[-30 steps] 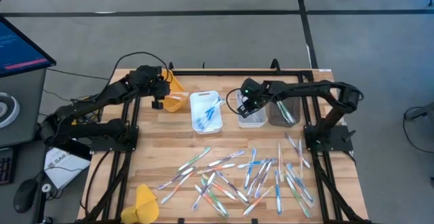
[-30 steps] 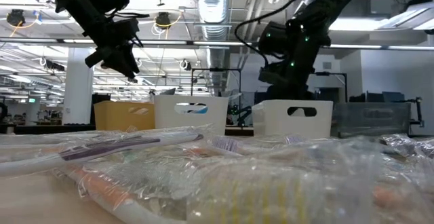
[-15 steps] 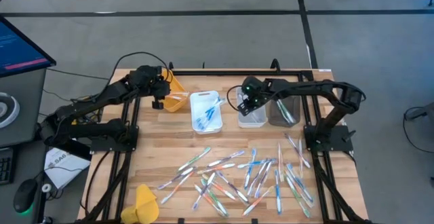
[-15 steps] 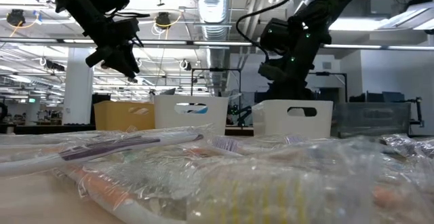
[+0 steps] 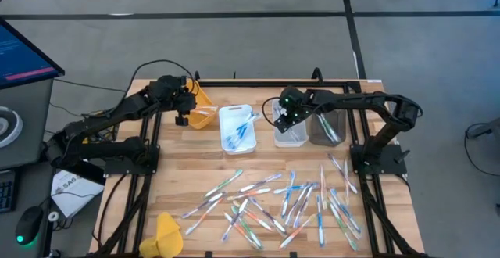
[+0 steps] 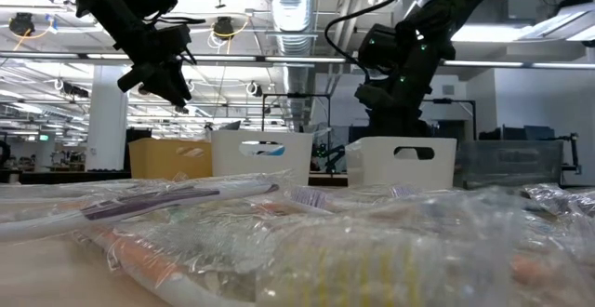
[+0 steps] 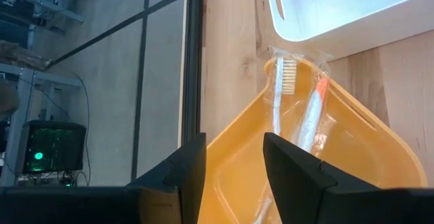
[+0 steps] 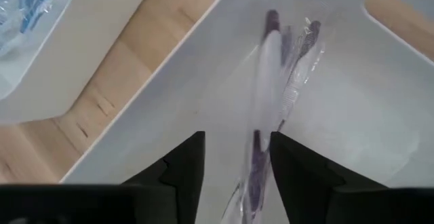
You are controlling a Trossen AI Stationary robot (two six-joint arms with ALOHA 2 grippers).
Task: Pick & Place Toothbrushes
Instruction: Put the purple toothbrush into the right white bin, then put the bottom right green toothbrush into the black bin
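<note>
Many toothbrushes in clear wrappers lie scattered on the near half of the wooden table. My right gripper hangs open, pointing down into a white tray. Wrapped purple-handled toothbrushes lie on that tray's floor below the fingers. My left gripper hangs open over the yellow tray at the far left, with nothing between its fingers. Two wrapped toothbrushes lean on that tray's sloped wall. Blue toothbrushes lie in the middle white tray.
A dark tray with a few toothbrushes stands just right of the right-hand white tray. A yellow object sits at the near left corner. A black frame rail runs along the table's edge. Bare wood lies between the trays and the pile.
</note>
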